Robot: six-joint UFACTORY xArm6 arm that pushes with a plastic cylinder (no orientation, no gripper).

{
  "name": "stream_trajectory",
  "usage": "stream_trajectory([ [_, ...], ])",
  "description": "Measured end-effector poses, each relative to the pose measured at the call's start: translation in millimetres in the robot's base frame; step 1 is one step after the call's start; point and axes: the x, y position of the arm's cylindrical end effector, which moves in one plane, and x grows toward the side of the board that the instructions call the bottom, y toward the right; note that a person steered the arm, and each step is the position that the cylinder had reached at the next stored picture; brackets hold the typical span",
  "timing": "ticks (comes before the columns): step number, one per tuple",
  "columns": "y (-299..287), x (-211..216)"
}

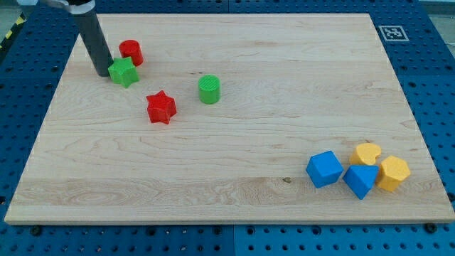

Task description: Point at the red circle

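The red circle (131,51) is seen in the upper left of the frame. My tip (102,73) is set just left of the green star (124,72). No end effector jaws are seen. Next, a small move toward the circle is needed.

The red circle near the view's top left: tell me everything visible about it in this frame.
The red circle is a short, upright cylinder of smooth red plastic, resting flat on the wooden board near its top-left corner. Its lower edge is partly hidden by the green star, which sits just below it and looks to touch it, though contact is not certain. My tip rests to the view's left of the green star, below and left of the circle, apart from it.
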Motion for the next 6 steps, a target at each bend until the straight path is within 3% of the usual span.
stream_trajectory([
  [1, -11.1, 15.8],
  [3, -76.7, -62.5],
  [6, 5.2, -64.5],
])
